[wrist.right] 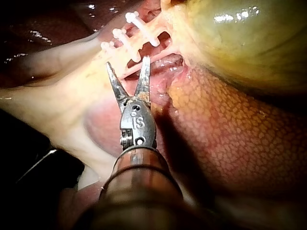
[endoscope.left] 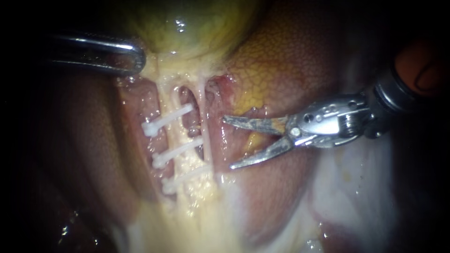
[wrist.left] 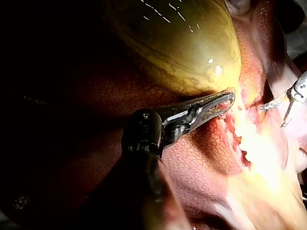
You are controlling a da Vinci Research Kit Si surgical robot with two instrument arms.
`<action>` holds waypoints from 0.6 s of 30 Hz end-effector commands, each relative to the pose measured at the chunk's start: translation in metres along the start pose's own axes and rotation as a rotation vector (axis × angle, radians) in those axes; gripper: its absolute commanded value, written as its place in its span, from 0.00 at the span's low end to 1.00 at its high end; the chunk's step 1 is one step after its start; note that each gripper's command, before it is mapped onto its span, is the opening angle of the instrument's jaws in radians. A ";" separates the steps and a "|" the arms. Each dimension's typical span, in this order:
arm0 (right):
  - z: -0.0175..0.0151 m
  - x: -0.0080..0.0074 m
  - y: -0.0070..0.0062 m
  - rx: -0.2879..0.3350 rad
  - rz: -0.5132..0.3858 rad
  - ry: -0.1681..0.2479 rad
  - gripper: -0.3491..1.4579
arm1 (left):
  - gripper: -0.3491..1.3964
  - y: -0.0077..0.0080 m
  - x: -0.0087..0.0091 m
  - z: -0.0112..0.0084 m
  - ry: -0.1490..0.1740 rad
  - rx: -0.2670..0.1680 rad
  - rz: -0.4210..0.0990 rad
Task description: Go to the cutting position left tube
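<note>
left instrument [endoscope.left: 137, 59]: jaws clamped on gallbladder [endoscope.left: 187, 23] | right instrument [endoscope.left: 228, 142]: jaws spread wide, empty

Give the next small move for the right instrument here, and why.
Probably ease the right instrument forward toward the left tube until its open blades straddle that tube between two clips. The blades are already spread, but their tips sit short of that tube. A thinner tube lies in between, so the advance should be slow.
</note>
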 end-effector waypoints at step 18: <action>0.0032 -0.0027 0.0028 0.062 0.043 -0.005 0.95 | 0.00 0.0000 0.0001 0.0001 -0.001 -0.001 0.001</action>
